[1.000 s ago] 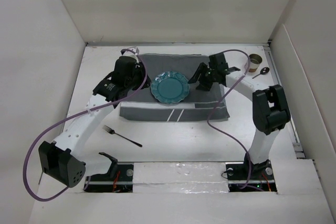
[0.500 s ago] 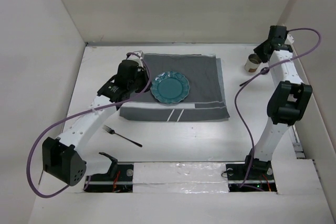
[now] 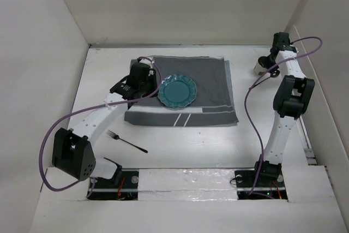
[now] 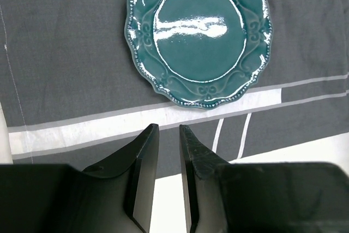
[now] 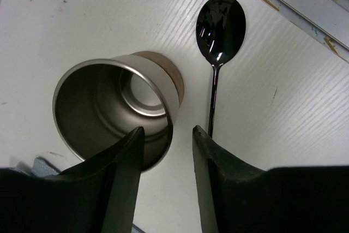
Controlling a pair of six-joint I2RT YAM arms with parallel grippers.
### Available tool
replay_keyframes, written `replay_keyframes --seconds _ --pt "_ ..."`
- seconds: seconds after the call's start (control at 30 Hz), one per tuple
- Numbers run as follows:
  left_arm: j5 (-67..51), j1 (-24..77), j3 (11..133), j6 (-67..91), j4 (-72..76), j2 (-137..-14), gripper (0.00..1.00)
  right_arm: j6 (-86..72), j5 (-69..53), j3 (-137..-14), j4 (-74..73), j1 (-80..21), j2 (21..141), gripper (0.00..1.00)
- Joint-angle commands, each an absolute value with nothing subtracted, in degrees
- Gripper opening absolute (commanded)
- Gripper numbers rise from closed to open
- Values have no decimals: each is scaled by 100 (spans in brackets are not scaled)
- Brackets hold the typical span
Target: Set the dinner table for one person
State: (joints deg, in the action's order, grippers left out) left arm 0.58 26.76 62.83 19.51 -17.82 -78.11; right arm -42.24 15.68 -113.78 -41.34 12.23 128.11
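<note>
Tabletop: matte white, fills the floor of the walled enclosure, with both arm bases at its near edge.

Dark grey cloth with pale stripes lies flat on the far-centre part of the tabletop. Teal scalloped plate sits on the cloth, left of its middle, face up, nothing on it.

Fork lies on bare tabletop near the left arm, well apart from the cloth's near edge, and runs diagonally.

Left pincer: fingers only a narrow slit apart, nothing between them. It hangs over the cloth's pale stripe just short of the plate rim. No contact with the plate is visible.

Right pincer: at the far right corner, fingers parted and holding nothing. It is poised over the metal cup, with the cup's right wall under the gap (contact cannot be judged from this view). The cup stands upright, mouth up, empty.

Spoon, dark and glossy, lies just beside the cup on its right, its bowl pointing away from the pincer.
</note>
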Motion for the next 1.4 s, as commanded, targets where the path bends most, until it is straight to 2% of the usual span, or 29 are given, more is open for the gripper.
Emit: replay_keyframes --seconds 0.0,0.07,0.1,0.23,0.4,0.73,1.17,1.23,1.3,1.33,1.37 --pt "150 2646 6600 1863 -1784 -7857 19 -4236 1705 -11786 -4245 1310 12910 37" --pt "123 2646 6688 1872 -1810 -7936 18 -4289 1766 -11883 -4333 1310 12937 17" --pt "106 2646 6862 1881 -1880 -8032 18 -4306 1932 -11813 -4324 1249 12763 0" --pt "35 2646 7048 1881 -1942 -8138 18 -4018 1908 -11620 -3974 1047 12262 0" --pt "-219 2646 7154 1925 -1943 -8209 17 -3517 1275 -11794 -3752 318 11909 0" --pt "-255 2646 6847 2039 -1907 -7805 17 -3182 967 -13516 -4552 -887 13218 0" --pt "-132 2646 6399 2153 -1986 -7199 17 -3076 1642 -13482 -4921 -1134 13710 0" --pt "-149 2646 6372 2162 -1995 -7137 17 -3076 1731 -13535 -5027 -1134 13807 5" --pt "-158 2646 6337 2180 -1969 -7067 17 -3085 1758 -13457 -5045 -1134 13808 19" --pt "-167 2646 6328 2197 -1986 -7049 17 -3094 1714 -13421 -5019 -1134 13782 33" --pt "-176 2646 6311 2206 -1960 -7005 17 -3094 1609 -13386 -4958 -1073 13677 40"
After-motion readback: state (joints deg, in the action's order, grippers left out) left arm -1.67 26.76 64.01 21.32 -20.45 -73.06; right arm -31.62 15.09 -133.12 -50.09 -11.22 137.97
